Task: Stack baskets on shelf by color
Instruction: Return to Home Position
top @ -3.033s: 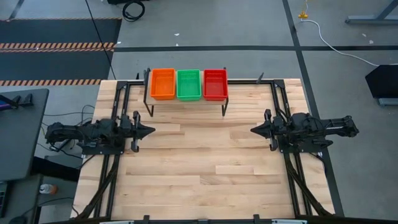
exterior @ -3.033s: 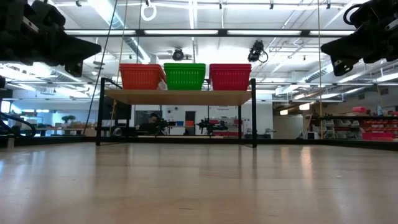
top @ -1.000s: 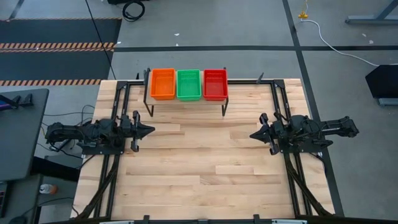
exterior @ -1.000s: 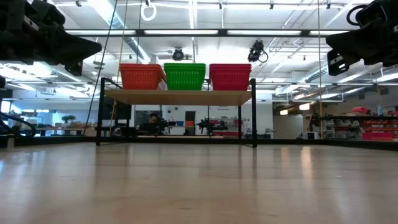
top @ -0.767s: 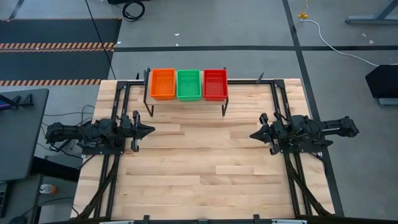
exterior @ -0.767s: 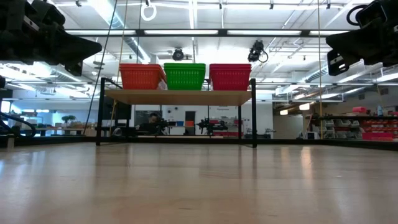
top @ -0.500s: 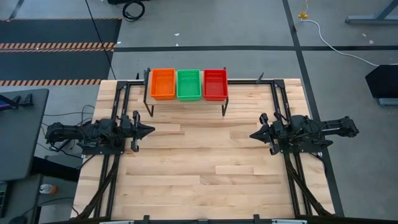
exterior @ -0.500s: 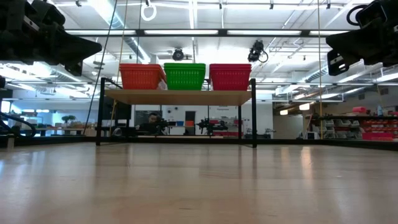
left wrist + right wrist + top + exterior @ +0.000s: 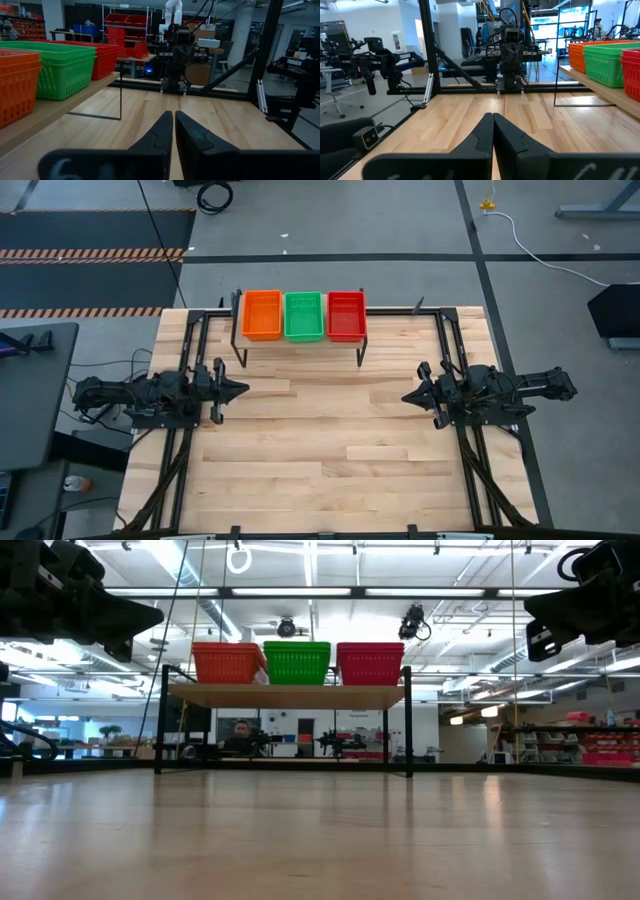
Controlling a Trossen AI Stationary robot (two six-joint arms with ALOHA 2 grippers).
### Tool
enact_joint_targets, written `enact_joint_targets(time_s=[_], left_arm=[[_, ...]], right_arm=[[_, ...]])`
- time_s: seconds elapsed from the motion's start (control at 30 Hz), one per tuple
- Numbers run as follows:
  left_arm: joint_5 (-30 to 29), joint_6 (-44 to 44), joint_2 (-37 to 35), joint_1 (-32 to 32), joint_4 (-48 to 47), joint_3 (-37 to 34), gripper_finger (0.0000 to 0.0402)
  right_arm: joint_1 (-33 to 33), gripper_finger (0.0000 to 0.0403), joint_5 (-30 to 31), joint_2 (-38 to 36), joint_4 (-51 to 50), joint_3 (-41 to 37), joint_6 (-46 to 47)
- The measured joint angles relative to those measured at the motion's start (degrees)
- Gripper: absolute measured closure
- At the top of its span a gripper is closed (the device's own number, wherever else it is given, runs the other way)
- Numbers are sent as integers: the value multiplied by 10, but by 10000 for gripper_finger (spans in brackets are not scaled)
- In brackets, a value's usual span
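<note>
Grippers at the sides, both empty, fingers pressed together.
Left gripper [image 9: 243, 389] over table [image 9: 330, 450] left side, right gripper [image 9: 406, 395] over right side, tips facing inward. Orange baskets [image 9: 262, 314], green baskets [image 9: 304, 316], red baskets [image 9: 346, 315] sit in 3 adjacent groups on shelf [image 9: 285, 696], far side.

**Left arm** [image 9: 150, 395] and **right arm** [image 9: 500, 392]: near-black jointed bodies built of blocky housings. Each is mounted on black tube frames [image 9: 470, 465] at opposite side edges of the bench [image 9: 320, 450]. Loose black cables [image 9: 112, 372] trail from the left arm's base, beyond the bench's left edge.

**Left tool** [image 9: 243, 389] and **right tool** [image 9: 406, 395]: each tapers to a point made of two matte black fingers [image 9: 160, 135]. The fingers are wedge-shaped with smooth rounded backs and lie together along a thin seam. The left tool's housing bears a pale numeral [image 9: 65, 167] resembling "6". The right tool's housing carries faint, unreadable lettering [image 9: 592, 170].
</note>
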Motion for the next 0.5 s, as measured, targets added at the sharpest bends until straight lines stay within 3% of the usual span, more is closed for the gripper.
enact_joint_targets(time_s=[0.5], left_arm=[[0, 0, 0, 0, 0, 0, 371]], right_arm=[[0, 391, 0, 0, 0, 0, 0]])
